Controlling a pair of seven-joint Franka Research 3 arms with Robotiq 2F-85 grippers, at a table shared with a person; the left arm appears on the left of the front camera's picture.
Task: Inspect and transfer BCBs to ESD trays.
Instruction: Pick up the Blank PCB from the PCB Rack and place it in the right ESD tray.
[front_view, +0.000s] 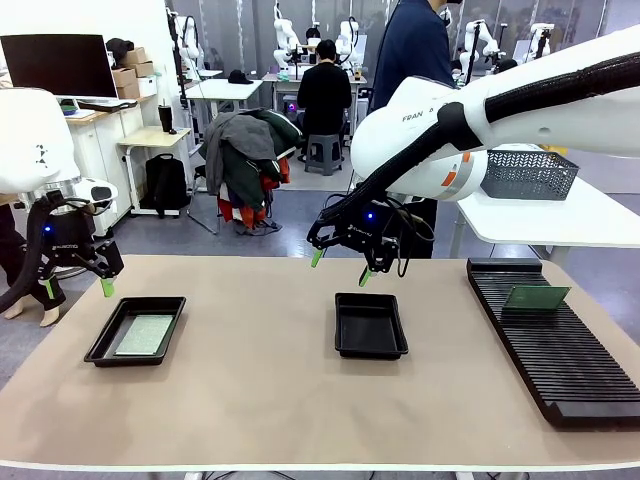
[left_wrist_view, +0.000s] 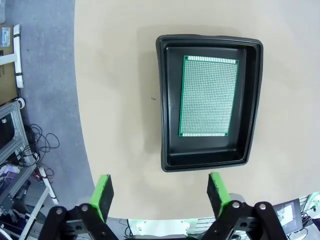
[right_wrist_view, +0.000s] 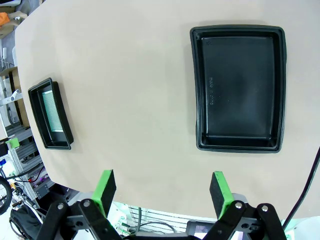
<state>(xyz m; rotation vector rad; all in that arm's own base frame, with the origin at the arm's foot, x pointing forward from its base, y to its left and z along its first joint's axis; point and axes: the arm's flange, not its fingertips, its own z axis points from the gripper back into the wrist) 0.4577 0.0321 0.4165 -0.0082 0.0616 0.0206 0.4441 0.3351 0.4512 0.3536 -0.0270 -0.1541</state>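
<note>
A black ESD tray (front_view: 103, 345) at the table's left holds one pale green BCB (front_view: 146, 335) lying flat; in the left wrist view that tray (left_wrist_view: 167, 105) and board (left_wrist_view: 208, 96) sit ahead of the fingers. My left gripper (front_view: 75, 288) hovers open above the table's left edge, nothing between its green pads (left_wrist_view: 103, 196). A second ESD tray (front_view: 370, 325) stands empty mid-table, seen also as the tray (right_wrist_view: 239, 88) in the right wrist view. My right gripper (front_view: 340, 267) hangs open just behind it. Another BCB (front_view: 535, 296) stands in the rack at the right.
A long black ribbed rack (front_view: 550, 340) runs along the table's right side. A grey mesh basket (front_view: 528, 173) sits on a white table behind. A person in dark clothes (front_view: 412, 50) stands at the far side. Bare tan tabletop lies between the trays.
</note>
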